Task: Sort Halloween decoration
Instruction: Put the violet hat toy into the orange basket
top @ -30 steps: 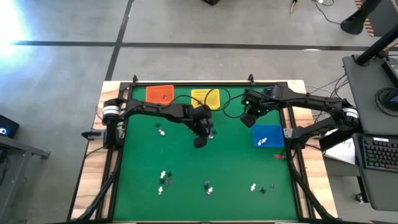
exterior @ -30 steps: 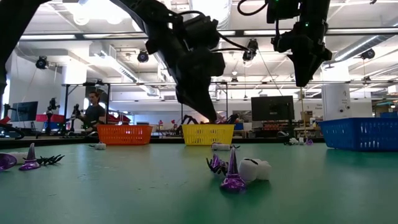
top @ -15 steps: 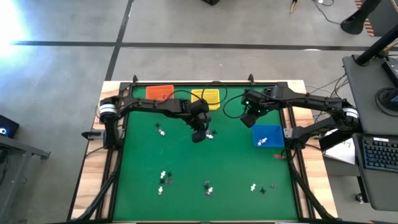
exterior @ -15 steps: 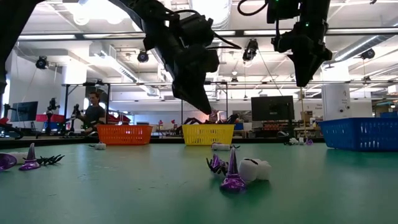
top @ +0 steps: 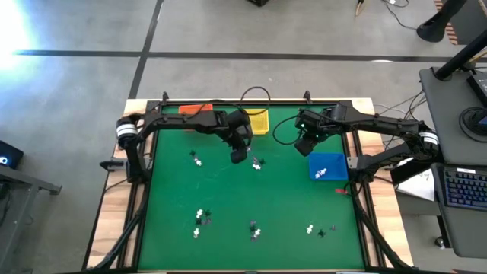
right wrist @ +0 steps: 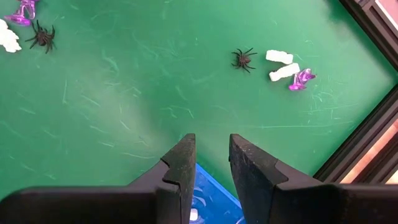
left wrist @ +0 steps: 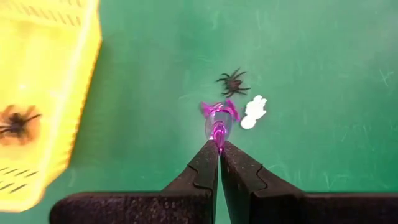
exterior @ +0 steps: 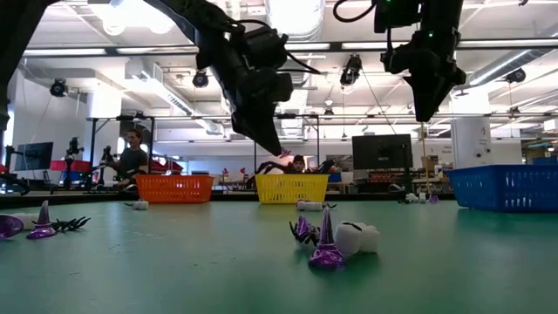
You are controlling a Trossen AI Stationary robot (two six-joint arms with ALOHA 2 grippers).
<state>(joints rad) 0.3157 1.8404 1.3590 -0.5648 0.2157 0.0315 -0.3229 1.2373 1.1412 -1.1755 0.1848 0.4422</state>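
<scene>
My left gripper (top: pixel 238 156) hangs over the green mat near the yellow basket (top: pixel 257 120), shut on a small purple trinket (left wrist: pixel 217 121) of the Halloween decoration. On the mat below it lie a black spider (left wrist: pixel 232 82) and a white trinket (left wrist: pixel 254 112). My right gripper (top: pixel 304 146) stands open and holds nothing, high over the far edge of the blue basket (top: pixel 327 166). More trinkets lie in small groups near the mat's near edge (top: pixel 200 218), (top: pixel 255 228), (top: pixel 316 228). My left gripper pinches the purple trinket's narrow end (left wrist: pixel 218 133) between its two fingertips. The fingers slant down from above. The trinket's wider end sticks out beyond the fingertips, and the whole trinket is lifted clear of the mat.
The orange basket (top: pixel 195 110) stands at the far left, partly under my left arm. The yellow basket holds a black spider (left wrist: pixel 15 121). A dark frame (top: pixel 358 190) borders the mat. People show in the room behind (exterior: pixel 132 157).
My left gripper has risen and gone toward the table's far edge, nearer the yellow basket, carrying the purple trinket clear of the mat. The spider and white trinket below stayed where they were.
</scene>
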